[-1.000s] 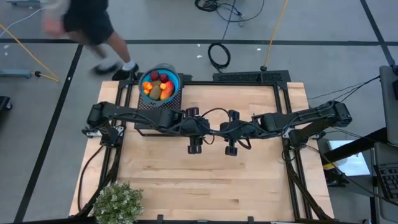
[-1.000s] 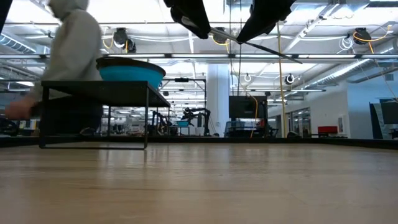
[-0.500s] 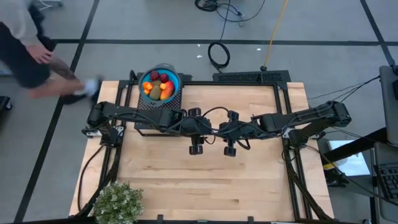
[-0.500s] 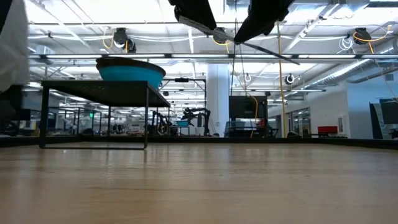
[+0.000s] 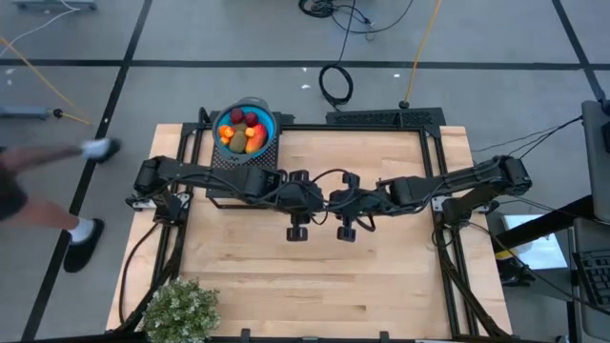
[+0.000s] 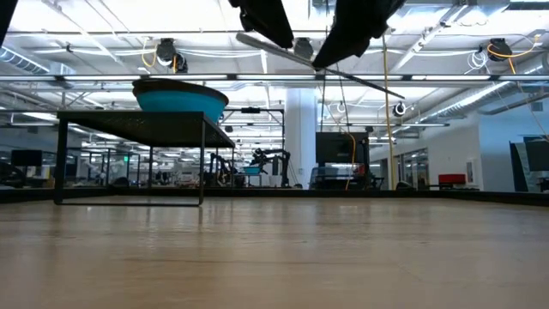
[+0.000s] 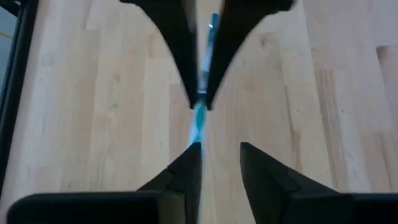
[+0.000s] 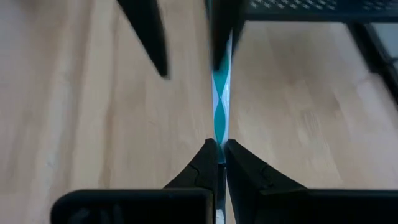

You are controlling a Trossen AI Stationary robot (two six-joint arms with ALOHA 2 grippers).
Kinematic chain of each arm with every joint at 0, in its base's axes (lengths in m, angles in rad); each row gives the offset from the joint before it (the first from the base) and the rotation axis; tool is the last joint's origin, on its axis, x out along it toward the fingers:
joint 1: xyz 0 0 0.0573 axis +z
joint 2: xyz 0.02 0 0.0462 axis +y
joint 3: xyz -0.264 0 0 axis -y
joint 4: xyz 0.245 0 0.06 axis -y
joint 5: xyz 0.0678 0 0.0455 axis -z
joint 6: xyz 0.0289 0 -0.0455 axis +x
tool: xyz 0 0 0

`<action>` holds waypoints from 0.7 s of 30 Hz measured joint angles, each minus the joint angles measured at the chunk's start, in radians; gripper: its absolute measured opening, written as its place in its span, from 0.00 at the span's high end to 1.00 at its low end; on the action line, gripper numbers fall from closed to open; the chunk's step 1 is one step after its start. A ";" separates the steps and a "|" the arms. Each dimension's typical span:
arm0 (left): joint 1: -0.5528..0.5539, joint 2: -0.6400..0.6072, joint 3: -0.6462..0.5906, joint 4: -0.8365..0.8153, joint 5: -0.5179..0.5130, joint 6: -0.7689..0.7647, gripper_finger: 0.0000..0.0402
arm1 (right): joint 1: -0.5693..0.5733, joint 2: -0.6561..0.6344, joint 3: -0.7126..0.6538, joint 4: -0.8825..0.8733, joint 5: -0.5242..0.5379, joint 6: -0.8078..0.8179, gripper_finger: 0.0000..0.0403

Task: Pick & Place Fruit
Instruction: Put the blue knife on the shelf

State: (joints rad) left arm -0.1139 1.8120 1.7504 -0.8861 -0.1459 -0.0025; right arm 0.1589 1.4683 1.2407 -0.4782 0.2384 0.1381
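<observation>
The fruit (image 5: 244, 131) lies heaped in a blue bowl (image 5: 271, 122) on a black stand (image 6: 129, 120) at the table's far left. Over the table's middle my two grippers face each other, high above the wood. My right gripper (image 8: 218, 143) is shut on a thin white-and-teal pen (image 8: 220, 106). The pen reaches across to my left gripper (image 7: 219, 146), which stands open. The pen's left end (image 7: 199, 121) lies close along the inner side of one left finger (image 7: 189, 165). In the high view the left gripper (image 5: 297, 232) and the right gripper (image 5: 345, 232) are a short gap apart. My right gripper pinches the pen (image 8: 219, 135) near its middle between its two fingertips. The pen runs on in line with the fingers, toward the left gripper, lifted clear of the table. My left gripper: whether its finger touches the pen's left end, I cannot tell.
A bushy green plant (image 5: 181, 310) stands at the table's near left corner. A person (image 5: 38, 195) walks on the floor off the table's left edge. Bare wood (image 5: 315, 286) lies below and in front of both grippers.
My right gripper has gone a little toward the table's left and down with the pen, closing in on the left gripper. The pen's left end has come in beside the left fingers. The person has walked from the table's far left corner round to its left side.
</observation>
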 joint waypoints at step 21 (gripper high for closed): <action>0.016 0.035 -0.001 -0.031 -0.011 -0.006 0.65 | 0.007 0.000 0.000 0.033 -0.035 0.007 0.98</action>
State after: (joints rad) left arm -0.0982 1.8469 1.7493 -0.9171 -0.1566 -0.0090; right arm 0.1658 1.4685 1.2407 -0.4450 0.2039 0.1455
